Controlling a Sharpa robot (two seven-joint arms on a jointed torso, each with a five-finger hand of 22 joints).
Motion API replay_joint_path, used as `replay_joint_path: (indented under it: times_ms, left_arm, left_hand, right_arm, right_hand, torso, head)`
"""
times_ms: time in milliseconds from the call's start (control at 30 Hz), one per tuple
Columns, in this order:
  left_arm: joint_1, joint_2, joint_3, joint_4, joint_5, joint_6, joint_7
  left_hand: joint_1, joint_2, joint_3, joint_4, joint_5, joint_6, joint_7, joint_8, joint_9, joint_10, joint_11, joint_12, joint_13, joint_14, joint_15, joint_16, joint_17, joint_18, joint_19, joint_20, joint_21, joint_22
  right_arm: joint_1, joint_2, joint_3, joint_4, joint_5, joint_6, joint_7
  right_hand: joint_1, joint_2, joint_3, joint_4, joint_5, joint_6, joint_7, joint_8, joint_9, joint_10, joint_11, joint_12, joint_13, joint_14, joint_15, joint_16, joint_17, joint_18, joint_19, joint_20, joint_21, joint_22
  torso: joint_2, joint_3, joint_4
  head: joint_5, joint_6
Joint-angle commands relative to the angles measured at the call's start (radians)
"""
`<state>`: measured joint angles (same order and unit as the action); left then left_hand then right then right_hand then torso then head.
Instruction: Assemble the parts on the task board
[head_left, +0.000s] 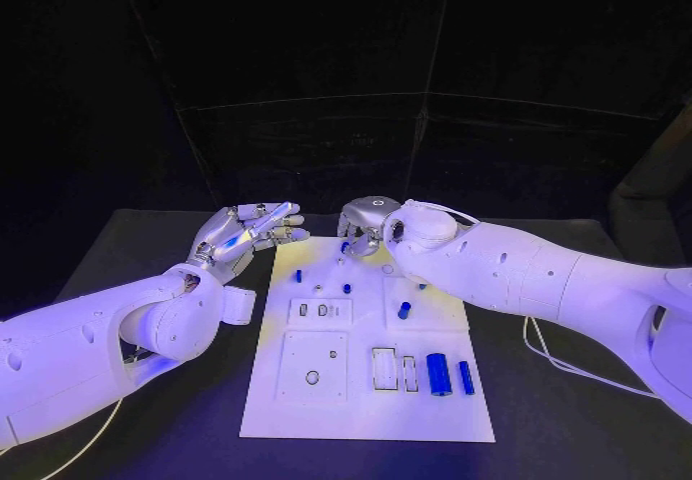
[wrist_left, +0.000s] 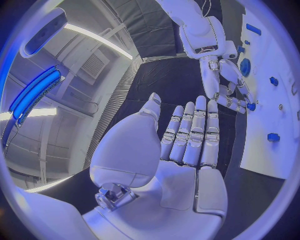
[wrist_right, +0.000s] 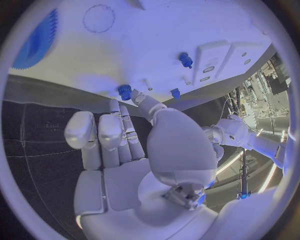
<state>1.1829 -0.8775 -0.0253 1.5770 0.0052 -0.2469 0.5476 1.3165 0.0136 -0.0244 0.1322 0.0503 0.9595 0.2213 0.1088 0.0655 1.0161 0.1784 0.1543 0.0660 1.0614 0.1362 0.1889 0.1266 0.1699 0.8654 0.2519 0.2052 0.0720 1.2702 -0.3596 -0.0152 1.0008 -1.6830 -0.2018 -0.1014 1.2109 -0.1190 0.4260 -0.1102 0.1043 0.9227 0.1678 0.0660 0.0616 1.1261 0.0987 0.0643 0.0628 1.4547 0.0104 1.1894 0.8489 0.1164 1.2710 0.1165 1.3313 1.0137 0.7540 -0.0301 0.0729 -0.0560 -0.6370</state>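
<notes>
Nearest the head camera, two white arms reach in over the black table (head_left: 159, 420), and between them lies the flat white task board (head_left: 361, 400). Along its near part sit a blue cylinder part (head_left: 438, 374) and a thinner blue rod part (head_left: 466, 377), side by side; a small blue peg (head_left: 405, 310) lies mid-board and another small blue peg (head_left: 297, 275) toward the far end. The silver left hand (head_left: 253, 232) hovers beside the board's far left corner, fingers loosely apart, holding nothing. The silver right hand (head_left: 368, 228) is bent down over the far edge of the board.

From the left wrist, the left hand (wrist_left: 181, 145) lies flat and spread, palm empty. Beyond it the right hand (wrist_left: 228, 85) points its fingertips at a small blue part at the board's edge; whether it pinches that piece or only touches it I cannot tell.

From the right wrist, the right hand (wrist_right: 125, 135) shows its fingers extended toward a small ridged blue part (wrist_right: 125, 91) at the board's rim, with a toothed blue gear (wrist_right: 37, 40) farther off on the board.

My worry: the piece sits right at the rim, so a glancing fingertip could push it off onto the table, or a shallow pinch could let it tilt and drop. No brand, label or writing can be read anywhere.
</notes>
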Motion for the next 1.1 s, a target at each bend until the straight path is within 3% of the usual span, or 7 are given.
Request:
replay_joint_path:
  times_ms: [33, 333, 533, 633, 700, 767, 1100]
  left_arm:
    - [0.002, 0.001, 0.001, 0.0, 0.0, 0.016, 0.001]
    - [0.002, -0.003, 0.001, -0.002, 0.0, 0.02, 0.001]
    - [0.002, -0.007, 0.001, -0.002, 0.0, 0.023, 0.0]
    - [0.002, -0.008, 0.001, -0.004, 0.0, 0.024, 0.0]
    - [0.002, -0.008, 0.0, -0.005, 0.0, 0.025, -0.001]
    - [0.002, -0.006, 0.0, -0.007, 0.0, 0.026, -0.001]
    - [0.002, -0.002, -0.003, -0.011, 0.0, 0.027, -0.001]
  left_hand:
    - [0.003, 0.008, -0.001, -0.004, -0.001, -0.003, 0.007, -0.007, -0.001, -0.006, -0.001, -0.004, -0.002, -0.004, 0.002, -0.004, -0.001, 0.015, 0.003, 0.003, -0.004, -0.001]
    - [0.003, 0.008, -0.004, -0.006, -0.001, -0.004, 0.006, -0.008, -0.001, -0.007, -0.001, -0.006, -0.002, -0.006, 0.003, -0.006, -0.002, 0.015, 0.004, 0.003, -0.006, -0.002]
    - [0.004, 0.012, -0.006, -0.009, -0.001, 0.001, 0.001, -0.008, 0.0, -0.002, -0.004, -0.005, -0.001, -0.004, 0.002, -0.009, -0.002, 0.015, 0.007, 0.003, -0.008, -0.003]
    - [0.004, 0.013, -0.006, -0.009, -0.001, 0.002, 0.0, -0.007, 0.001, -0.001, -0.004, -0.005, -0.001, -0.004, 0.002, -0.009, -0.002, 0.015, 0.007, 0.003, -0.009, -0.003]
    - [0.004, 0.013, -0.006, -0.009, -0.001, 0.002, 0.0, -0.007, 0.001, -0.001, -0.005, -0.005, -0.001, -0.004, 0.002, -0.01, -0.002, 0.015, 0.007, 0.003, -0.009, -0.003]
    - [0.004, 0.013, -0.006, -0.009, -0.001, 0.002, 0.0, -0.007, 0.001, -0.001, -0.005, -0.005, -0.001, -0.004, 0.002, -0.01, -0.002, 0.015, 0.007, 0.003, -0.009, -0.003]
    - [0.004, 0.013, -0.007, -0.009, -0.001, 0.003, -0.001, -0.007, 0.001, 0.0, -0.005, -0.005, -0.001, -0.004, 0.001, -0.01, -0.002, 0.015, 0.008, 0.003, -0.009, -0.003]
  right_arm:
    - [0.002, -0.008, 0.0, 0.005, -0.003, -0.055, -0.007]
    - [0.003, -0.136, 0.001, 0.118, 0.066, -0.1, -0.022]
    - [0.003, -0.271, 0.0, 0.235, 0.235, -0.049, -0.059]
    - [0.004, -0.319, 0.0, 0.269, 0.286, -0.021, -0.071]
    - [0.004, -0.347, 0.0, 0.285, 0.308, -0.003, -0.08]
    - [0.004, -0.359, 0.0, 0.289, 0.313, 0.014, -0.089]
    - [0.004, -0.366, -0.001, 0.272, 0.32, 0.074, -0.138]
  right_hand:
    - [0.006, -0.017, -0.048, 0.011, -0.021, -0.151, 0.011, -0.011, -0.004, -0.044, 0.007, -0.002, 0.001, -0.007, 0.006, -0.022, -0.037, 0.0, -0.02, 0.004, -0.017, -0.032]
    - [0.056, 0.016, -0.121, 0.053, 0.04, -0.022, 0.011, 0.033, 0.019, 0.05, 0.001, 0.068, 0.019, 0.009, 0.003, 0.008, -0.003, -0.005, 0.004, 0.006, 0.0, 0.001]
    - [0.017, -0.033, -0.19, 0.101, 0.102, -0.001, -0.025, 0.038, 0.016, 0.268, -0.048, 0.22, 0.114, 0.03, -0.036, 0.071, 0.093, -0.018, 0.045, -0.028, 0.036, 0.067]
    - [0.031, -0.03, -0.281, 0.162, 0.137, -0.004, -0.027, 0.035, 0.01, 0.243, -0.056, 0.381, 0.287, 0.042, -0.047, 0.137, 0.197, -0.032, 0.078, -0.039, 0.068, 0.129]
    - [0.054, -0.031, -0.343, 0.2, 0.145, -0.014, -0.02, 0.031, 0.008, 0.262, -0.059, 0.775, 0.702, 0.056, -0.047, 0.201, 0.306, -0.044, 0.103, -0.033, 0.097, 0.186]
    - [0.084, -0.005, -0.372, 0.242, 0.149, -0.02, -0.015, 0.031, 0.009, 0.225, -0.048, 0.965, 0.918, 0.058, -0.02, 0.234, 0.37, -0.044, 0.108, -0.03, 0.109, 0.209]
    - [0.133, -0.01, -0.398, 0.29, 0.136, -0.056, -0.003, 0.025, 0.007, 0.264, -0.026, 1.164, 1.143, 0.067, -0.015, 0.272, 0.451, -0.052, 0.126, -0.013, 0.13, 0.251]
  torso:
    - [0.0, 0.0001, -0.0018]
    - [-0.001, 0.0021, -0.0061]
    - [-0.002, 0.004, -0.0149]
    - [-0.002, 0.0053, -0.0191]
    - [-0.001, 0.0062, -0.0226]
    - [-0.001, 0.0062, -0.0241]
    - [0.0, 0.0065, -0.0234]
  head:
    - [0.0, 0.002]
    - [-0.001, 0.008]
    - [0.0, 0.012]
    - [0.0, 0.014]
    - [-0.002, 0.016]
    - [-0.002, 0.017]
    - [-0.007, 0.019]
